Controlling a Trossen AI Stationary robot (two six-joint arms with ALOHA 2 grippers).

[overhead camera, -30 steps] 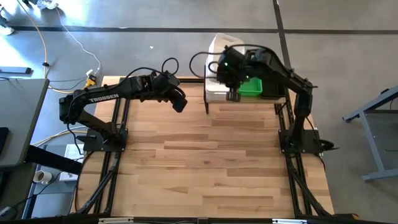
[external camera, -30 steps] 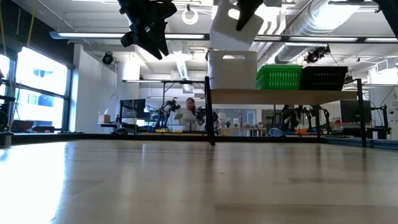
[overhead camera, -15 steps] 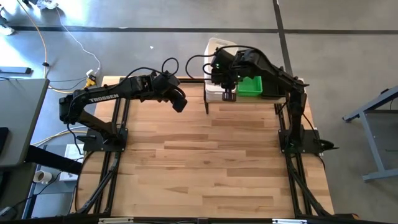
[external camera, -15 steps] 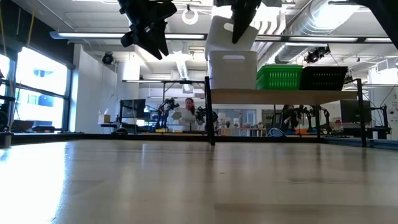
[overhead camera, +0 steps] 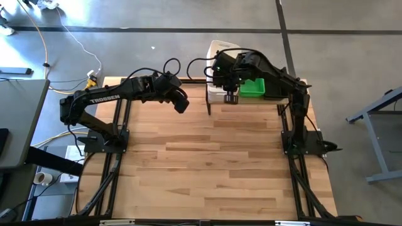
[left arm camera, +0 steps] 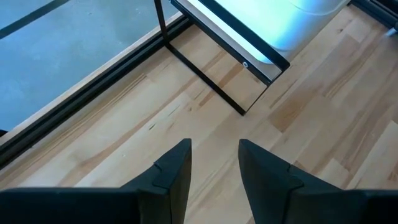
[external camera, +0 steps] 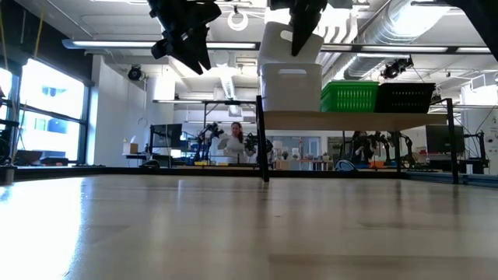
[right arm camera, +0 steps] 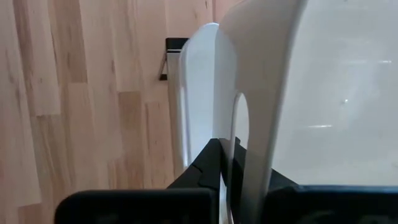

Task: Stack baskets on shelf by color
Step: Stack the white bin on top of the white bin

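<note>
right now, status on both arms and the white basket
Right end effector shut on white basket, held tilted above the white stack on the shelf. Left end effector open, empty, hovering beside the shelf. Nothing in the way.

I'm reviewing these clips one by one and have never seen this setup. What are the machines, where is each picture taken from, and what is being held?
Two dark robot arms work at a large wooden tabletop. One picture looks straight down, one looks level across the table, and two come from cameras on the arms' wrists.

At the far edge stands a small light-wood shelf on black legs. On it sit a white solid-walled basket, a bright green mesh basket and a black mesh basket.

The right gripper is pinching the wall of another white basket, holding it tilted just above the white one on the shelf. The left gripper hangs open and empty over the table.
</note>
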